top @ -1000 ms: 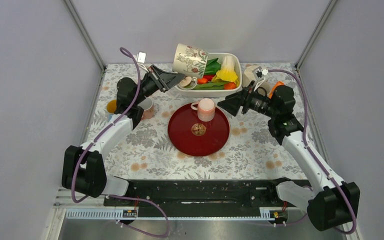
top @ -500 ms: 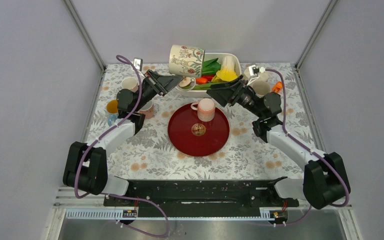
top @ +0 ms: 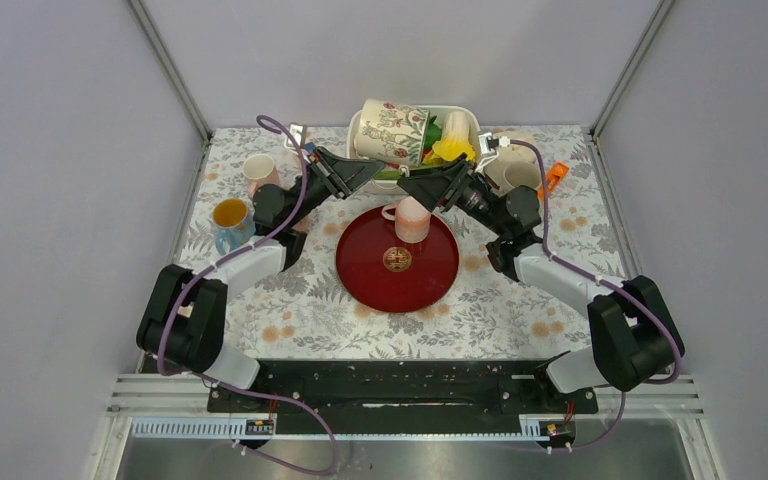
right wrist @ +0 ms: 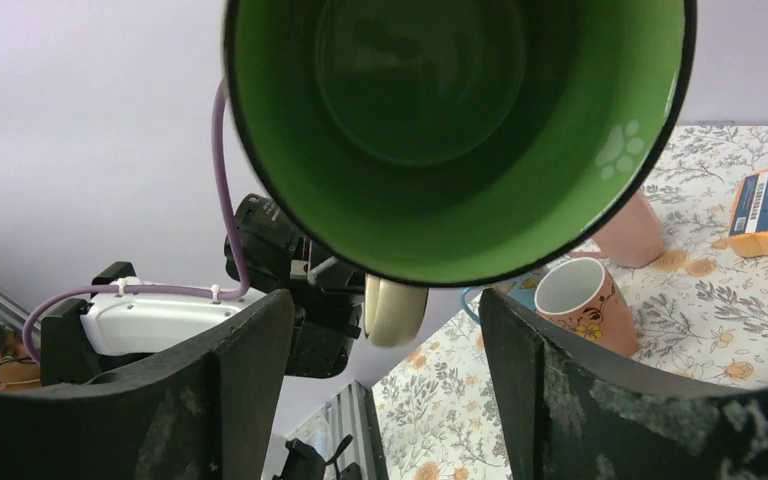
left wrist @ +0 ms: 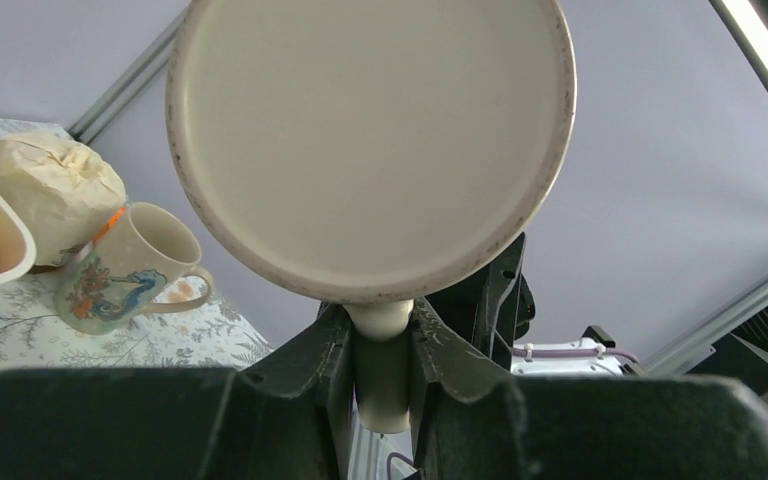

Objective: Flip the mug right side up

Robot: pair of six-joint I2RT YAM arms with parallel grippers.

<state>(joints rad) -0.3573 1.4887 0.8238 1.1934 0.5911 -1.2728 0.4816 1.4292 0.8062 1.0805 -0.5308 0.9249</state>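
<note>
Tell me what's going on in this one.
The left gripper holds the floral mug by its handle, lifted above the table and tipped on its side. The right gripper, fingers open, faces the mug's green inside without gripping it. The mug is not yet upright.

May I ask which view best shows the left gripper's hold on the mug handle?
Left wrist: the left gripper clamps the handle of the mug. Right wrist glimpses the handle; top external hides the contact.
</note>
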